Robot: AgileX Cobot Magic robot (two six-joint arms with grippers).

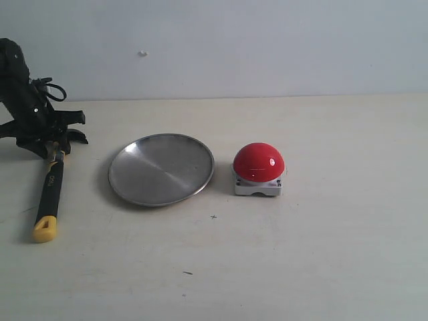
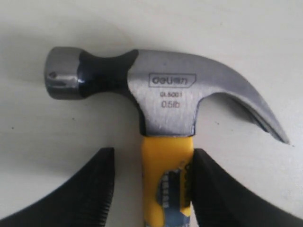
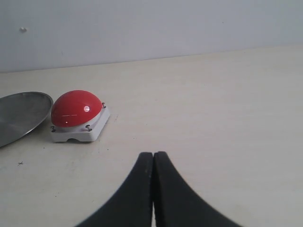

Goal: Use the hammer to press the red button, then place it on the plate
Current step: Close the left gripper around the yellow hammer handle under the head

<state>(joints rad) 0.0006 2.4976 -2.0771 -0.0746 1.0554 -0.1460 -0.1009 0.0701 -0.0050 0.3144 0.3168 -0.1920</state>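
Observation:
The hammer [image 1: 50, 190] lies flat on the table at the far left, its yellow butt end toward the front. My left gripper [image 1: 57, 152] hangs over its head end. In the left wrist view the hammer [image 2: 165, 94] shows its silver head, and my left gripper [image 2: 151, 153] is open astride the yellow neck: one finger touches it, the other stands off with a gap. The plate [image 1: 160, 169] sits mid-table, the red button [image 1: 259, 162] just right of it. My right gripper [image 3: 153, 155] is shut on nothing, apart from the red button [image 3: 75, 108] and the plate [image 3: 21, 116].
A pale table runs back to a plain wall [image 1: 267, 47]. Bare tabletop lies in front of the plate and button and to the right of the button. My right arm does not show in the exterior view.

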